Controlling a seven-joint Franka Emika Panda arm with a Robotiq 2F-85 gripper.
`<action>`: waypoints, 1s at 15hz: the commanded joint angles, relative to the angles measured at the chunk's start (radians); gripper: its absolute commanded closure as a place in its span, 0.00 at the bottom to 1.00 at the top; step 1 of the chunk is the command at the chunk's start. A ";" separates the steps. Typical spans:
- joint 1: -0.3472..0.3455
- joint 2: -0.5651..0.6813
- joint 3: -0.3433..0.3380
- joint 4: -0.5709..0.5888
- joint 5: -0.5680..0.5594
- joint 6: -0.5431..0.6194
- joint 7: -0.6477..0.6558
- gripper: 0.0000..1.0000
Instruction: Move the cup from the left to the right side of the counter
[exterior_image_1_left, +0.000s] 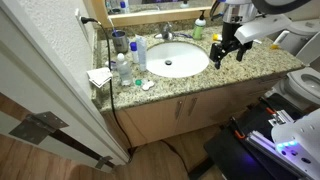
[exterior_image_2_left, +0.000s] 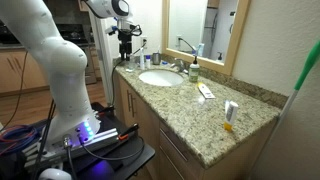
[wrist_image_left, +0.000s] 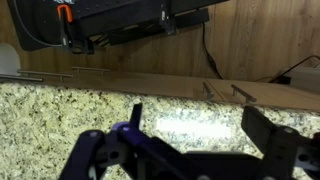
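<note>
The cup (exterior_image_1_left: 119, 42), a small dark grey tumbler, stands at the back left of the granite counter (exterior_image_1_left: 250, 68), beside a white bottle with a blue cap and a clear one with a white cap. My gripper (exterior_image_1_left: 228, 57) hangs over the right part of the counter, right of the white sink (exterior_image_1_left: 170, 60), far from the cup. It is open and empty. In the wrist view its two dark fingers (wrist_image_left: 195, 112) spread wide over bare granite (wrist_image_left: 60, 120) near the counter's front edge. In an exterior view the gripper (exterior_image_2_left: 126, 57) hovers near the counter's front edge, beside the sink (exterior_image_2_left: 160, 77).
A folded white cloth (exterior_image_1_left: 100, 76) and small green and white items (exterior_image_1_left: 147, 85) lie at the left front. A green bottle (exterior_image_1_left: 200, 28) with a black pump top stands to the right of the faucet (exterior_image_1_left: 166, 34). A small tube (exterior_image_2_left: 230, 115) stands and a flat tube (exterior_image_2_left: 205, 92) lies on the near counter. A toilet (exterior_image_1_left: 305, 85) stands to the right.
</note>
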 joint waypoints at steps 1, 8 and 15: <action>0.023 0.002 -0.022 0.002 -0.007 -0.002 0.006 0.00; 0.009 0.144 -0.064 0.356 0.072 0.046 0.194 0.00; 0.023 0.142 -0.085 0.405 0.068 0.058 0.223 0.00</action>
